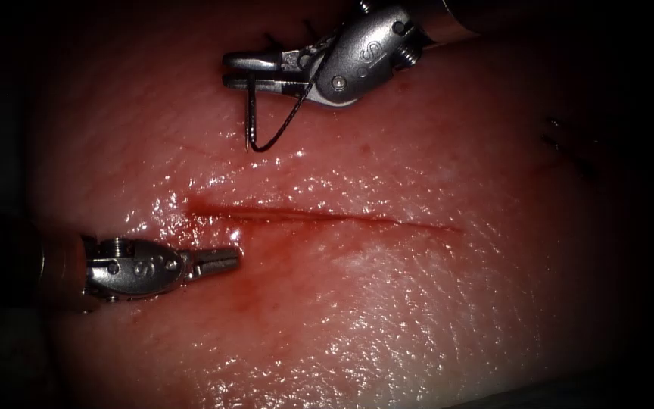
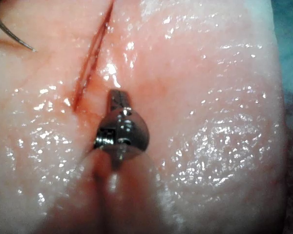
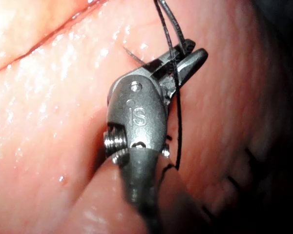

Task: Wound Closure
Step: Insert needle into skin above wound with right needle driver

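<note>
Two hands work over the tissue (image 1: pixel 418 303), one on each side of the cut (image 1: pixel 319 217), which runs left to right in the endoscope view and lies unstitched.

Right hand (image 1: pixel 255 76), above the cut, is clamped on the needle (image 1: pixel 266 129). It grips near one end of the curve, so most of the arc hangs below the jaws with the free end just over the surface. I cannot tell for sure whether that end touches the tissue; it does not look buried. Held this way, the curve faces the cut's upper edge, which I judge suits a bite at the left part of the wound. Thread (image 3: pixel 178 126) trails from the jaws back along the tool.

Left hand (image 1: pixel 217 261) sits below the cut near its left end, jaws together, holding nothing. It rests close to the surface, probably placed to steady the near edge or receive the needle from that side.

Red fluid (image 1: pixel 251 291) stains the tissue beside the left hand.
</note>
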### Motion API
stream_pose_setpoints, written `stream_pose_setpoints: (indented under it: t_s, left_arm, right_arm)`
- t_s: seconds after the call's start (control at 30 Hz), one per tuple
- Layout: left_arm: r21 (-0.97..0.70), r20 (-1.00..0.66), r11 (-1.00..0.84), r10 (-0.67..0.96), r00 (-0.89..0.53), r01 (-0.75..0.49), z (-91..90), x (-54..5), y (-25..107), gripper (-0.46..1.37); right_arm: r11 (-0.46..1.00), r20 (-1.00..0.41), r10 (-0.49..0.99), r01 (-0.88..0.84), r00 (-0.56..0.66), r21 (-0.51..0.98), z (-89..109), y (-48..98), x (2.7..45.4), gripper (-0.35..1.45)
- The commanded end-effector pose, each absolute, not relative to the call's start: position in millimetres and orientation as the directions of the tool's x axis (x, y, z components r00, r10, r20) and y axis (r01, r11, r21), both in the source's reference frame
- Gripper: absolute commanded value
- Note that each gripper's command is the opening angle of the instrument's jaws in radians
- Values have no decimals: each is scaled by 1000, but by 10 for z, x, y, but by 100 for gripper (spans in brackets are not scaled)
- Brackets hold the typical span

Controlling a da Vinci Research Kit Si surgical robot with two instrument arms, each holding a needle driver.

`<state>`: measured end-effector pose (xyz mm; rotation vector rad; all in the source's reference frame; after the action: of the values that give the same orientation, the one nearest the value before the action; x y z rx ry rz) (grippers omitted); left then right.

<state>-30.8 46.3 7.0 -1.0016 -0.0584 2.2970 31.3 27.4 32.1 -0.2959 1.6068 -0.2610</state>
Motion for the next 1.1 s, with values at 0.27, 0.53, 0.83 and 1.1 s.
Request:
stream_pose_setpoints:
  t_s: [0.27,0.53,0.83,1.1]
  left_arm:
    - [-279,-647,-805,561,-517,-524,71,-308,463,-35]
    - [-279,-647,-805,561,-517,-524,71,-308,463,-35]
    - [-279,-646,-804,562,-517,-525,70,-308,464,-35]
    - [-281,-650,-803,562,-511,-525,70,-308,464,-35]
  right_arm:
    - [937,-935,-350,-39,-52,-348,315,269,316,-35]
    - [932,-931,-361,-38,-50,-359,321,265,317,-35]
    - [927,-926,-375,-36,-50,-373,325,261,318,-35]
    - [907,-905,-420,-44,-66,-418,327,249,316,-35]
